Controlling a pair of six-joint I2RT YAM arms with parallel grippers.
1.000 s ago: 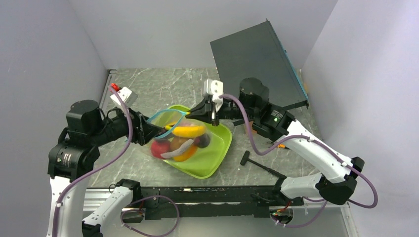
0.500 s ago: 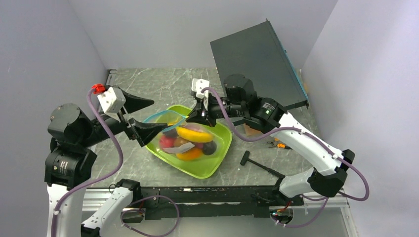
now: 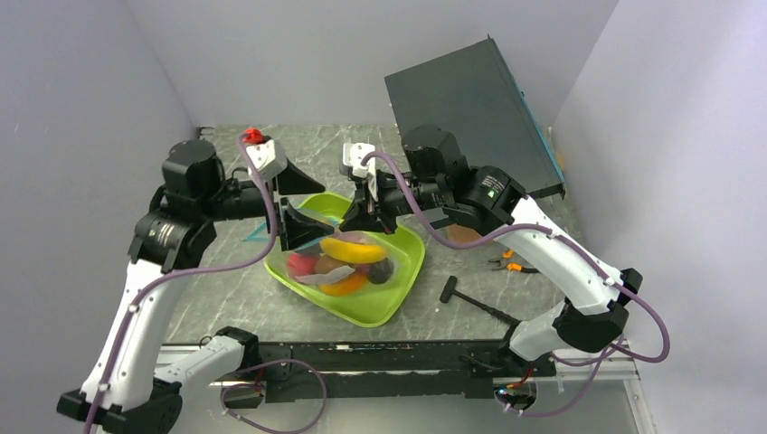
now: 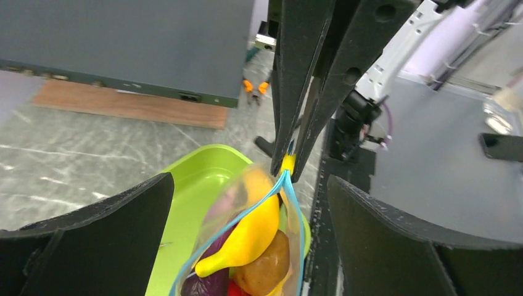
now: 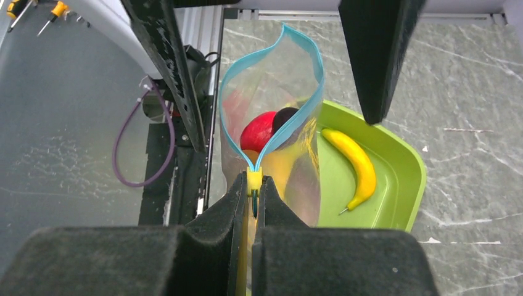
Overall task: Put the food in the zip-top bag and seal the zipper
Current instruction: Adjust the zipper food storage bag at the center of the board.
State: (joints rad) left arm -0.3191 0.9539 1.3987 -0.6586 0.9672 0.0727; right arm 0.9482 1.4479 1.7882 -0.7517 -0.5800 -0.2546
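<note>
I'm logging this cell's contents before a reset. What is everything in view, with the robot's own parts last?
zip-top bag: one, clear, held up over the tray, mouth open
zipper: one, light blue with a yellow end tab, along the bag's mouth
food in the bag: several, count unclear; yellow, red, dark purple, brown
loose banana: one, yellow, in the tray outside the bag
tray: one, lime green, table centre
panel: one, dark grey, leaning at back right
wooden board: one, brown, under the panel
hammer-like tool: one, black, right of the tray
pliers: one, orange handles, right of the tray
table: one, grey marbled
left gripper: open, by the bag's mouth
right gripper: shut on the zipper's yellow end
</note>
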